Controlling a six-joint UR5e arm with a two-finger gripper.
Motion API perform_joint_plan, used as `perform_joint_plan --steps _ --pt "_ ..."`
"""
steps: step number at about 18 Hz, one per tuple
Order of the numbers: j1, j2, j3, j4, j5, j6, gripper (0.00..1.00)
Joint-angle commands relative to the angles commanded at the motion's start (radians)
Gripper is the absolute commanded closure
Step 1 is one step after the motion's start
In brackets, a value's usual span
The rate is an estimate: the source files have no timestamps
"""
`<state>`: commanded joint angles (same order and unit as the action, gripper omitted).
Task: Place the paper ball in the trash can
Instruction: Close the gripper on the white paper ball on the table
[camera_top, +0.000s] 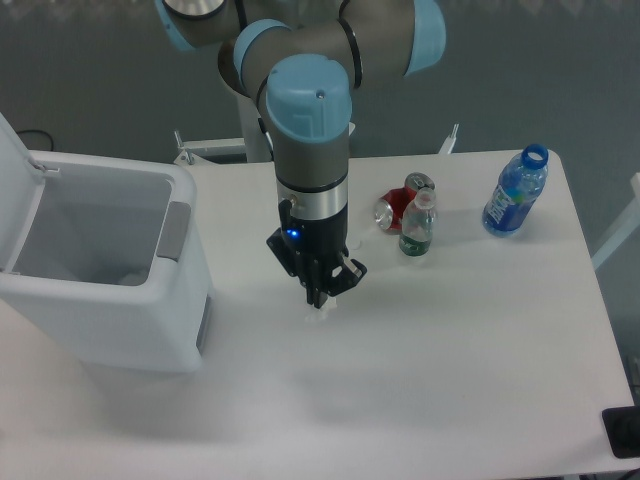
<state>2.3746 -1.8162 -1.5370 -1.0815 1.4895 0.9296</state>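
The paper ball (320, 316) is a small white wad that shows just under my fingertips, high over the white table near its middle. My gripper (321, 300) points straight down with its dark fingers drawn close together on the wad. The trash can (120, 325) stands at the table's left edge, to the left of the gripper. Its lid (15, 190) is swung open and its pale grey inside is visible.
A tipped red can (392, 210), a second can (419, 184) and a small green-labelled bottle (417, 228) stand right of the arm. A blue water bottle (515, 192) stands at the far right. A small white object (355, 242) lies beside the arm.
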Motion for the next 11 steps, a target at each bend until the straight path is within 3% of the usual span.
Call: perform_joint_plan --steps 11 --pt "0.038 0.014 0.029 0.006 -0.081 -0.135 1.00"
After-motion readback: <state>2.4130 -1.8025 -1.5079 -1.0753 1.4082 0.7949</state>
